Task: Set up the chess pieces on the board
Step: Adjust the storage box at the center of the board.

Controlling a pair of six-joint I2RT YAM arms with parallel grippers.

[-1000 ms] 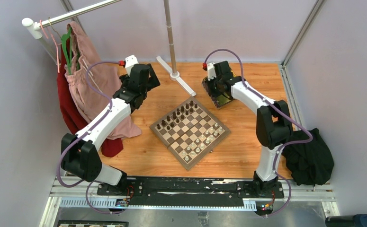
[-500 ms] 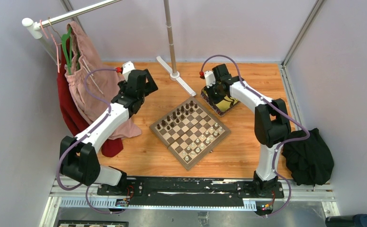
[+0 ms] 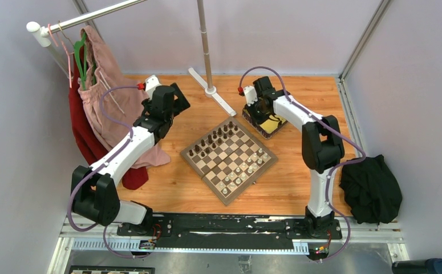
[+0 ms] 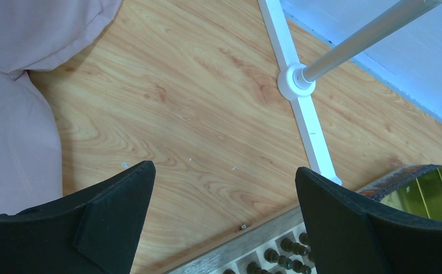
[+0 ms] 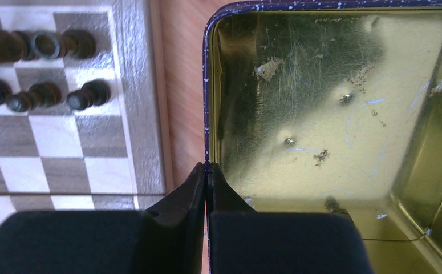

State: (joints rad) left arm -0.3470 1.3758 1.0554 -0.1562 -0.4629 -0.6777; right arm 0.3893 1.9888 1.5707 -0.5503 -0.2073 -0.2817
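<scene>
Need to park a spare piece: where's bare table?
Bare wood lies between the board and the arm bases, and in the far right corner behind the tin. Crowded: the gap between board and tin, and the left edge under the pink cloth.

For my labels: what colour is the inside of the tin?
The tin is shiny gold inside; clearest in right wrist view.

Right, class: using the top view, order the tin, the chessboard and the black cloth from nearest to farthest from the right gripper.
1. tin: held at its rim by the right gripper, at the far side.
2. chessboard: just to the left, in the centre.
3. black cloth: heaped at the right edge, near side.
</scene>
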